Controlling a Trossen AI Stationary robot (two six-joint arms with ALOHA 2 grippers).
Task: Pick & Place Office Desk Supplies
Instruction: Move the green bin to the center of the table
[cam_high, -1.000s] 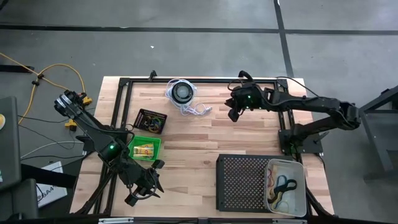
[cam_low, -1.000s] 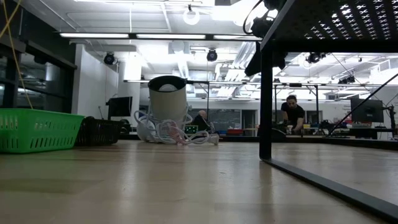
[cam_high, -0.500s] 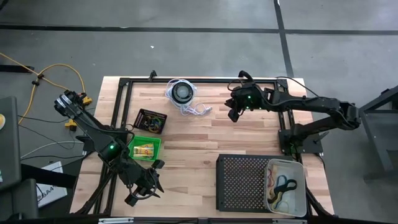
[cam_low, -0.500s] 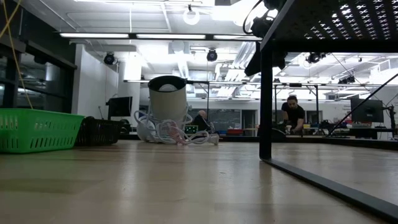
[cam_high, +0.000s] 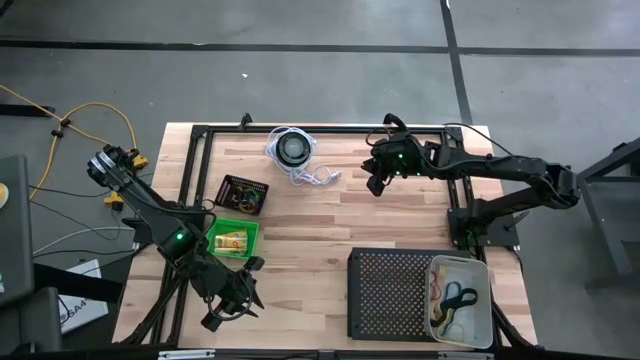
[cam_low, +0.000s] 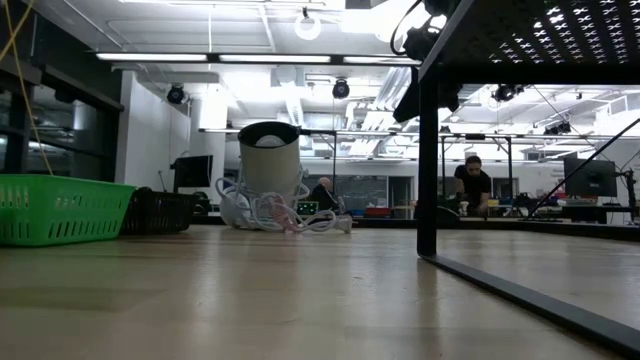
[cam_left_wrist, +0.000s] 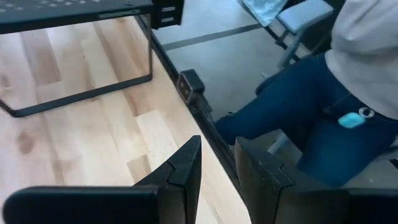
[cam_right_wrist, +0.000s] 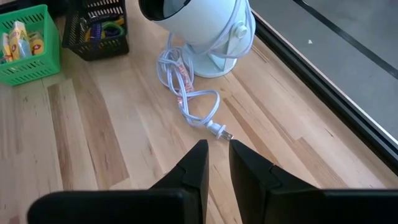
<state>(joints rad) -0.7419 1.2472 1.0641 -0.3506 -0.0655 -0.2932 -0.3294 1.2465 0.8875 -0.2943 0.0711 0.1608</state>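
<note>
Rubber bands (cam_high: 457, 297) lie in the white bin (cam_high: 485, 268) at the near right, well apart from both jaws. Left gripper (cam_left_wrist: 217, 165) and right gripper (cam_right_wrist: 216, 160) grasp nothing, jaws narrowly parted.

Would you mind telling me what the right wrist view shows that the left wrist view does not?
Only the right wrist view shows the white lamp with its coiled cord, the green basket of yellow packets and the small black basket. Only the left wrist view shows a seated person's legs beside the table and the black perforated tray's frame. Both show bare wooden tabletop and that arm's own empty tool: right tool, left tool.
</note>
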